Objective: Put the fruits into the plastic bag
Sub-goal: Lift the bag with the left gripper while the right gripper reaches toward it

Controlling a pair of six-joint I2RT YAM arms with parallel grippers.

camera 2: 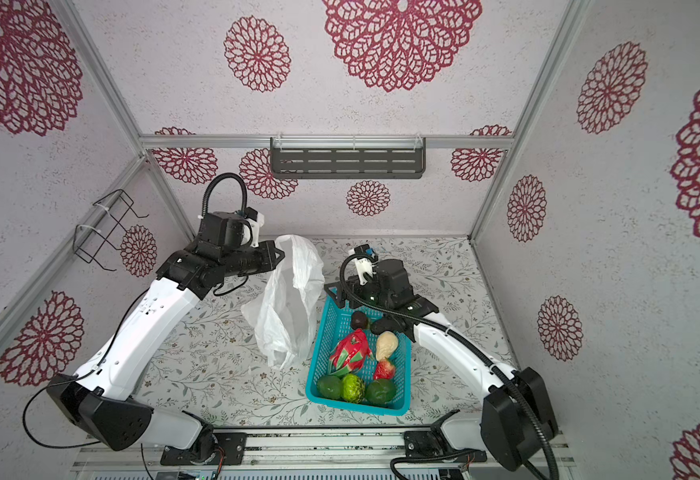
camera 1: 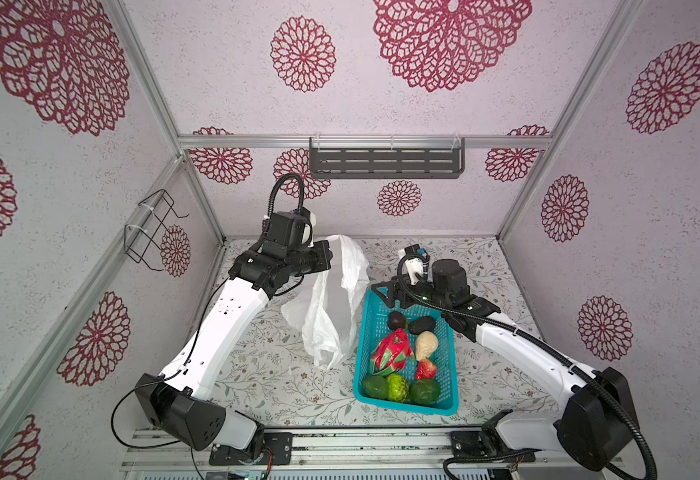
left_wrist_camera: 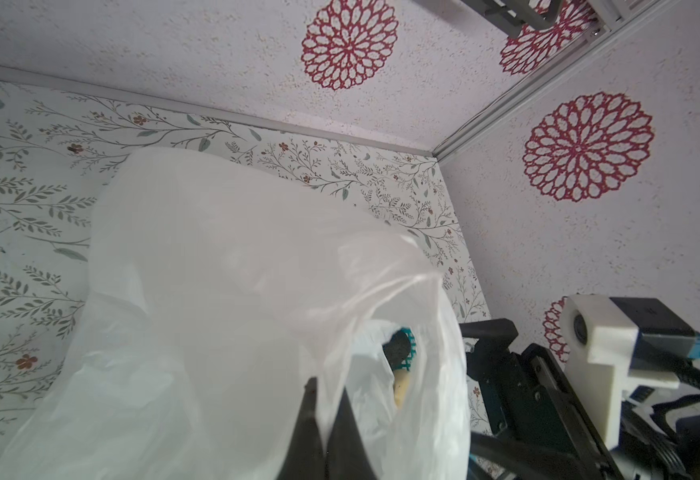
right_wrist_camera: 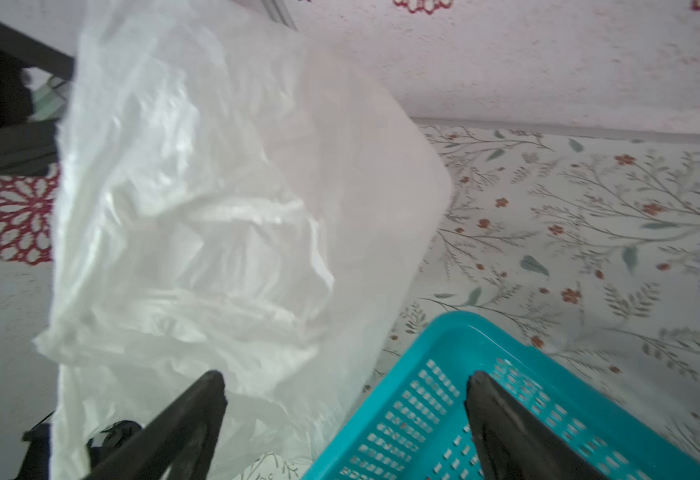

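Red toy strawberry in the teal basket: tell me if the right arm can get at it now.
Probably yes: the red toy strawberry lies uncovered in the teal perforated plastic basket, and the open right end effector holds nothing.

Both top views look down from high at the front over the whole desk. Each wrist camera sits close to the plastic bag, which all four views share.
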